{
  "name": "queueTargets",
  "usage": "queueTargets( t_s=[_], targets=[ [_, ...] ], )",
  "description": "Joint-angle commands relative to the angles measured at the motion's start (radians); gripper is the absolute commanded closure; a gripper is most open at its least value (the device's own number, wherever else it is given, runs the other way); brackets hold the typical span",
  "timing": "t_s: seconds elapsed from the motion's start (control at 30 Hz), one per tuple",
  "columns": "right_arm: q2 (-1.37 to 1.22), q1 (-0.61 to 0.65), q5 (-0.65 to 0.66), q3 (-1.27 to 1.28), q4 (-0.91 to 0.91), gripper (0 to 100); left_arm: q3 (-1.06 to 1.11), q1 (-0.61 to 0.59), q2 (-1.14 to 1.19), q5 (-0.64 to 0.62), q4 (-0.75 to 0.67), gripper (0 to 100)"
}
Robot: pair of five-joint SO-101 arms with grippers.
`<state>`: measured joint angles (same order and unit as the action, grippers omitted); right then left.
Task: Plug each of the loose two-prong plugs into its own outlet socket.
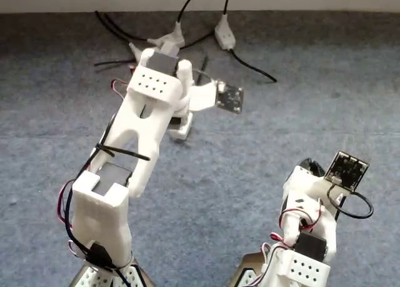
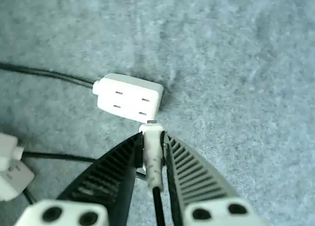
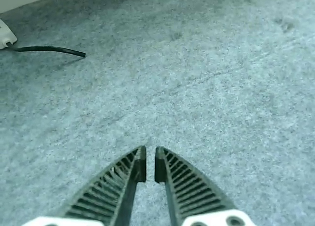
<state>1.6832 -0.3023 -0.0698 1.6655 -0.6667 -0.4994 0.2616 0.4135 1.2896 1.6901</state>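
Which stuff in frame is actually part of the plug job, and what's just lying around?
Job:
white plug, clamped in left gripper
two-socket outlet block, right ahead of it
more white corded pieces, at least one a slotted outlet block

Not in play:
grey carpet
right gripper, shut on nothing over bare carpet

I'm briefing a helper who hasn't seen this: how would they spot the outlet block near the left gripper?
On the grey carpet, look just past the left gripper, which is shut on a white plug. The outlet block lies there, a white box on a black cord; its face shows two pairs of slots.
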Motion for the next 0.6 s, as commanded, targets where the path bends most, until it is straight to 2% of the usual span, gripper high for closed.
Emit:
queueTargets(
  t_s=[0.0, 0.37, 0.57],
  targets=[
    [0.001, 0.012, 0.014, 0.102, 0.015, 94.7, 0.062, 0.025, -0.007, 0.135, -0.038, 99],
    [0.001, 0.013, 0.014, 0.102, 0.016, 94.7, 0.130, 0.027, -0.007, 0.267, -0.163, 99],
    [0.001, 0.013, 0.014, 0.102, 0.018, 94.7, 0.119, 0.021, 0.048, 0.276, -0.227, 99]
  ],
)
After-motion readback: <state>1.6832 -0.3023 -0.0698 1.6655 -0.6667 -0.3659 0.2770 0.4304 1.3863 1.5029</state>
